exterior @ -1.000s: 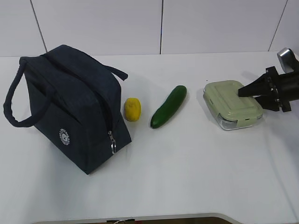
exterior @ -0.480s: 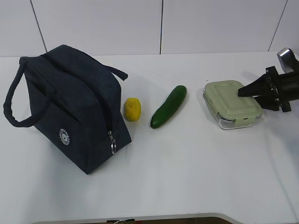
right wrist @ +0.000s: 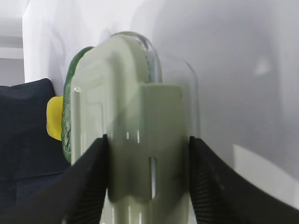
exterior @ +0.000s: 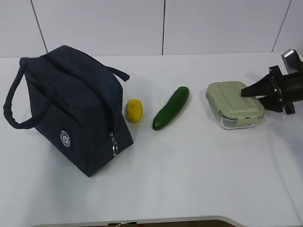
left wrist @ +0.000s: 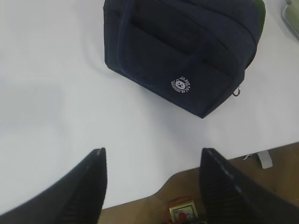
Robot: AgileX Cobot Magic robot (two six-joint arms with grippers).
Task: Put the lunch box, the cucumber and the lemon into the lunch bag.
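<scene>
The lunch box [exterior: 232, 101], clear glass with a sage-green lid, sits at the right of the white table. My right gripper [exterior: 247, 94] reaches in from the right and is shut on its right end; in the right wrist view the box [right wrist: 135, 102] fills the gap and both black fingers [right wrist: 93, 177] press its sides. The dark green cucumber [exterior: 171, 108] lies mid-table, with the yellow lemon [exterior: 134, 110] to its left against the navy lunch bag [exterior: 71, 109]. My left gripper [left wrist: 153, 151] hovers open over the table's front edge, with the bag [left wrist: 187, 46] ahead of it.
The bag's zipper pull [exterior: 114, 147] hangs at its front corner and its loop handle [exterior: 12, 104] sticks out to the left. White table [exterior: 199, 179] spreads in front of the objects. A white wall runs behind.
The right gripper has closed slightly on the lunch box, and the box has shifted a little upward in the exterior view. Bag, lemon and cucumber have not moved.
</scene>
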